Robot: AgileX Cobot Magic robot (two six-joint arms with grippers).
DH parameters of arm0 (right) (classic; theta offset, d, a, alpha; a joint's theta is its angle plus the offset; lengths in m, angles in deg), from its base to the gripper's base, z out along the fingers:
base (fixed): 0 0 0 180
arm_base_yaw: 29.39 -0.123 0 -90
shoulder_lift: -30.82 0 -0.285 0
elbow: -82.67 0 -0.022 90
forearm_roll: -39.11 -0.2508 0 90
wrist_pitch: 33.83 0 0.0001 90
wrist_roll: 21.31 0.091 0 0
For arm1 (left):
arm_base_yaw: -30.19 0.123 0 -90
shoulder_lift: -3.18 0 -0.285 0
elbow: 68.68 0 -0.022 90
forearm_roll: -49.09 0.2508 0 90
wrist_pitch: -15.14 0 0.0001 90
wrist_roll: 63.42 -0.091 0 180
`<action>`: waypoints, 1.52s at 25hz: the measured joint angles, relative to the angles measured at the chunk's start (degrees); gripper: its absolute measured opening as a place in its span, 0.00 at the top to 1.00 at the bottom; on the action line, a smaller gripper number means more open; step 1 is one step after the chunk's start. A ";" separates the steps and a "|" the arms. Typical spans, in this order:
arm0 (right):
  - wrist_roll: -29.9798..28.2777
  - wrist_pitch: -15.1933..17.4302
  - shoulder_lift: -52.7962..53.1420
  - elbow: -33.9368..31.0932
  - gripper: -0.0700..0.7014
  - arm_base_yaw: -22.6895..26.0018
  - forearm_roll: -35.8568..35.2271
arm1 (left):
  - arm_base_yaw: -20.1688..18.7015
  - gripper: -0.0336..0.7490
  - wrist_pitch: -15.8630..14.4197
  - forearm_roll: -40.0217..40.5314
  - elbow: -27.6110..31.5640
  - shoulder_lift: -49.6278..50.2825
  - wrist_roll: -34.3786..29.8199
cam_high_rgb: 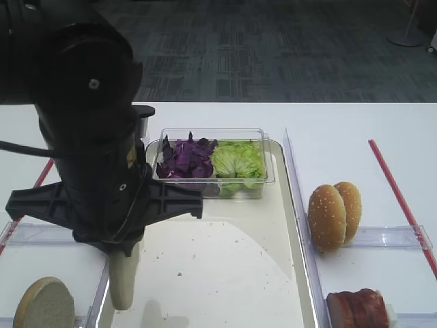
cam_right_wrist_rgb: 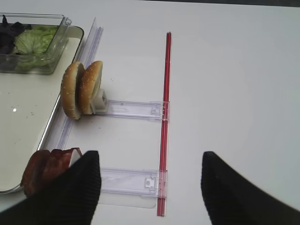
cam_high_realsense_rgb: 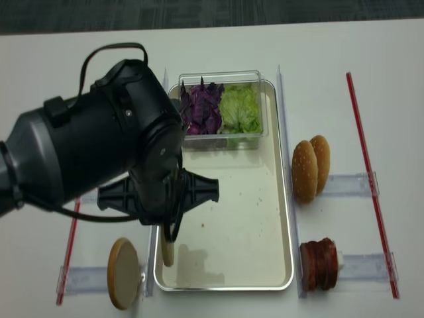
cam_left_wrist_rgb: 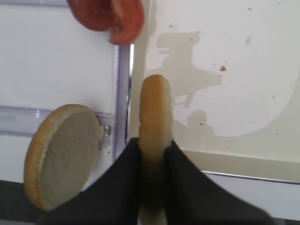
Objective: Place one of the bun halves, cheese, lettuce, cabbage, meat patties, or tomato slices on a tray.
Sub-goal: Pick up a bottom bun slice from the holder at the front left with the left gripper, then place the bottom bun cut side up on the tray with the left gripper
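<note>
- Left gripper (cam_left_wrist_rgb: 154, 154): jaws closed on a flat, round bun half with tan crust (cam_left_wrist_rgb: 154, 122), held on edge and pinched across its thickness. It hangs just above the near-left corner of the long cream-white tray with the shiny metal rim (cam_high_realsense_rgb: 291, 218); its shadow falls on the tray floor. Probably needs tipping flat before letting go.
- Just left of the tray rim, a second flat bun half with an off-white cut face (cam_left_wrist_rgb: 61, 154) leans against a clear plastic holder (cam_left_wrist_rgb: 119, 108), presumably kept upright for an easy pinch.
- Two red-orange tomato slices (cam_left_wrist_rgb: 117, 16) sit beside the tray's left edge.
- Right gripper (cam_right_wrist_rgb: 147, 187): jaws spread wide, empty, parked over the bare white tabletop (cam_right_wrist_rgb: 234, 93), apparently out of the way.
- Reddish-brown meat patties (cam_high_realsense_rgb: 319, 264) stand on edge right of the tray; the sesame-seeded domed buns (cam_high_realsense_rgb: 310, 169) farther along.
- Far end of the tray: clear plastic tub (cam_high_rgb: 270, 174) holding dark purple cabbage leaves (cam_high_rgb: 184, 158) and crinkled light-green lettuce (cam_high_rgb: 237, 160), side by side.
</note>
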 joint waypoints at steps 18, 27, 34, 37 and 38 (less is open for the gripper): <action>0.00 0.00 0.00 0.00 0.28 0.00 0.00 | -1.94 0.86 19.33 -8.85 0.41 0.22 -5.85; 0.00 0.00 0.00 0.00 0.28 0.00 0.00 | -1.23 0.86 27.44 -17.96 6.16 0.64 -15.86; 0.00 0.00 0.00 0.00 0.28 0.00 0.00 | 1.22 0.86 30.63 -23.13 8.79 0.64 -22.31; 0.00 0.00 0.00 0.00 0.28 0.00 0.00 | 2.47 0.86 31.86 -25.28 8.79 0.64 -25.63; 0.00 0.00 0.00 0.00 0.28 0.00 0.00 | 2.74 0.86 32.28 -26.47 8.79 0.69 -27.19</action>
